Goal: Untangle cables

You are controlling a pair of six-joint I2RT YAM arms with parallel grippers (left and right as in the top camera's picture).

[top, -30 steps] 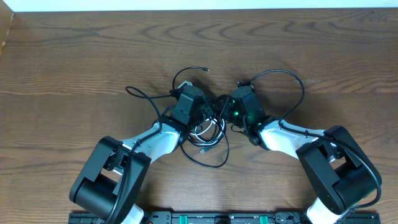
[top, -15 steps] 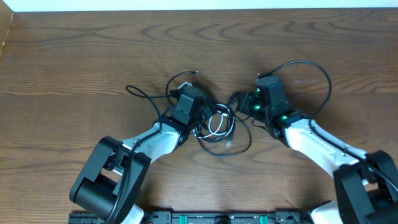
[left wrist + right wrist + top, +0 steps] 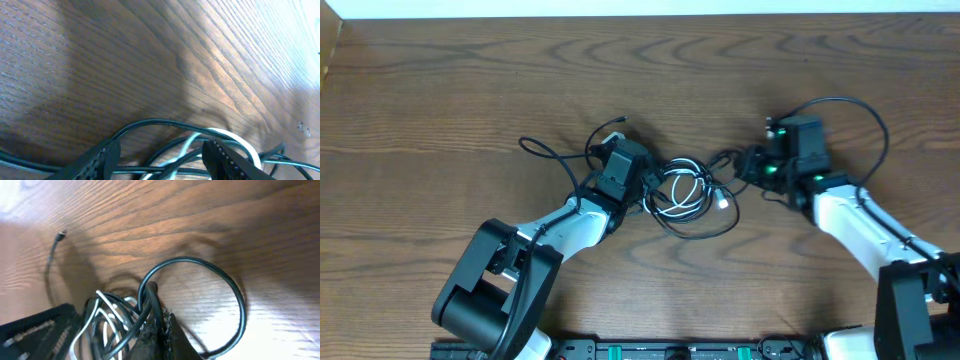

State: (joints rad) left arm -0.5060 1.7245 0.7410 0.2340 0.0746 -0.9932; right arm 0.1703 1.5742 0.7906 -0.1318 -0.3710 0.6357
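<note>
My right gripper (image 3: pixel 158 330) is pinched tight on the black cable (image 3: pixel 200 261), which curls in 1 loop just beyond my fingertips. My left gripper (image 3: pixel 161 152) stands part open, its 2 fingers astride black strands and the white cable (image 3: pixel 220 133), with room to spare. Both cables lie knotted together on the table (image 3: pixel 470 90), between my 2 grippers

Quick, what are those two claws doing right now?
Left claw: open, thin white cable lying loose between its fingers.
Right claw: closed, pinching the long thin black cable.
</note>
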